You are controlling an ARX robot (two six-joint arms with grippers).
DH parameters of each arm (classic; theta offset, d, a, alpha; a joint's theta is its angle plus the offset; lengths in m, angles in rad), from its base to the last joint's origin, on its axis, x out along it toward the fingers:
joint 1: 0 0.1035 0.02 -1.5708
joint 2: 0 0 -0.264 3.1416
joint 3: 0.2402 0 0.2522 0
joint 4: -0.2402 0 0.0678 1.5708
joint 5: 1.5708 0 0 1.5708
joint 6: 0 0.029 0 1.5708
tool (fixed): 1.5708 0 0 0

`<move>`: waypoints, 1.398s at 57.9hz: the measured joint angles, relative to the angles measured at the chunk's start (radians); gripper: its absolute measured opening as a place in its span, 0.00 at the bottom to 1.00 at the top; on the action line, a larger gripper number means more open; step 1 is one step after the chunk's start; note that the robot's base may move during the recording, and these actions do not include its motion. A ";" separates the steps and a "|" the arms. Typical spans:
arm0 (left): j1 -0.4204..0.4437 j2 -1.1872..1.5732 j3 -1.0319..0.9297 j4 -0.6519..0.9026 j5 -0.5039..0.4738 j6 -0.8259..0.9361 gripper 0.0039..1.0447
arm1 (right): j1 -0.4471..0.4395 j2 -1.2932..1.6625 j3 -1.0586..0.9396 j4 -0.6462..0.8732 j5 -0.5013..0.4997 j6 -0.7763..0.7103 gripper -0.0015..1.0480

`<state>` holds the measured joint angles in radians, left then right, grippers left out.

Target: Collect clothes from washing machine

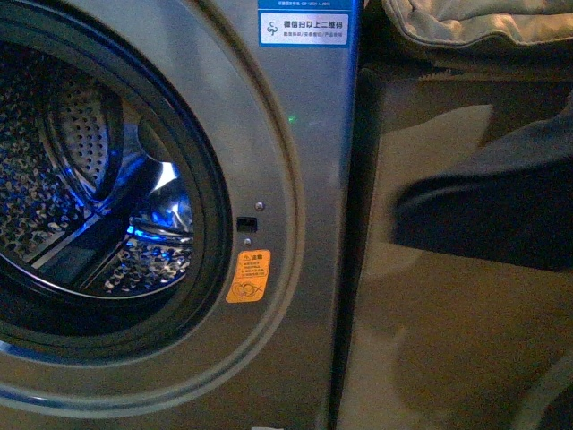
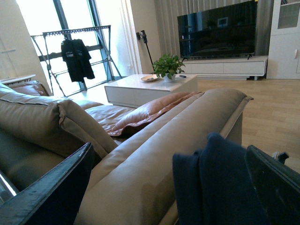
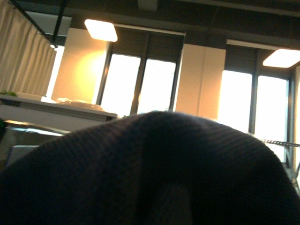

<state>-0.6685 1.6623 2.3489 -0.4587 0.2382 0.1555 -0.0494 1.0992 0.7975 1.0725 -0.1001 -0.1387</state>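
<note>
The grey washing machine (image 1: pixel 295 161) fills the left of the front view. Its porthole (image 1: pixel 98 170) is open, and the lit steel drum (image 1: pixel 81 143) shows no fabric in it. The dark navy clothes (image 1: pixel 488 210) hang blurred at the right, in front of the tan sofa (image 1: pixel 430 340). In the right wrist view the clothes (image 3: pixel 154 173) cover the lower picture and hide my right gripper, which is shut on them. My left gripper (image 2: pixel 164 192) is open over the sofa back (image 2: pixel 154 150). The clothes (image 2: pixel 215 187) hang between its fingers (image 2: pixel 51 192), close to the other finger (image 2: pixel 276 185).
An orange sticker (image 1: pixel 248 276) and a blue-white label (image 1: pixel 304 25) are on the machine's front. Beyond the sofa are a brown cushion (image 2: pixel 150 110), a white coffee table (image 2: pixel 145 89) with a plant (image 2: pixel 168 66), a TV (image 2: pixel 218 28) and a drying rack (image 2: pixel 75 51).
</note>
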 joint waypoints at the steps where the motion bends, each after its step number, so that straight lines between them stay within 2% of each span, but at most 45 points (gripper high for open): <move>1: 0.000 0.000 0.000 0.000 0.000 0.000 0.94 | -0.011 -0.002 0.008 -0.004 -0.005 0.007 0.04; 9: 0.000 0.000 0.000 0.000 0.000 0.000 0.94 | -0.172 -0.033 0.111 -0.085 -0.074 0.096 0.04; 17: 0.000 0.000 0.000 0.000 0.000 0.000 0.94 | -0.343 -0.062 0.217 -0.208 -0.190 0.212 0.04; 21: 0.000 0.000 0.000 0.000 0.000 0.000 0.94 | -0.435 -0.069 0.265 -0.296 -0.269 0.262 0.04; 24: 0.000 0.000 0.000 0.000 0.000 0.000 0.94 | -0.544 -0.064 0.314 -0.419 -0.375 0.319 0.04; 28: 0.000 0.000 0.000 0.000 0.000 0.000 0.94 | -0.638 -0.045 0.342 -0.511 -0.474 0.348 0.04; 32: 0.000 0.000 0.000 0.000 0.000 0.000 0.94 | -0.719 -0.012 0.360 -0.603 -0.559 0.348 0.04; 38: 0.000 0.000 0.000 0.000 0.000 0.000 0.94 | -0.802 0.045 0.365 -0.755 -0.634 0.310 0.04; 47: 0.000 0.000 0.000 0.000 0.000 0.000 0.94 | -0.890 0.145 0.364 -1.007 -0.703 0.170 0.04; 58: 0.000 0.000 0.000 0.000 0.000 0.000 0.94 | -0.953 0.228 0.316 -1.259 -0.686 -0.073 0.04; 61: 0.000 0.000 0.000 0.000 0.000 0.000 0.94 | -0.971 0.264 0.306 -1.349 -0.668 -0.199 0.04; 66: 0.000 0.000 0.000 0.000 0.000 0.000 0.94 | -0.996 0.351 0.286 -1.504 -0.596 -0.503 0.04; 75: 0.000 0.000 0.000 0.000 0.000 0.000 0.94 | -1.017 0.492 0.263 -1.526 -0.483 -0.844 0.04; 81: 0.000 0.000 0.000 0.000 0.000 0.000 0.94 | -1.022 0.567 0.263 -1.516 -0.443 -0.971 0.04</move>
<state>-0.6685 1.6619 2.3493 -0.4587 0.2382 0.1555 -1.0718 1.6661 1.0607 -0.4438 -0.5434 -1.1095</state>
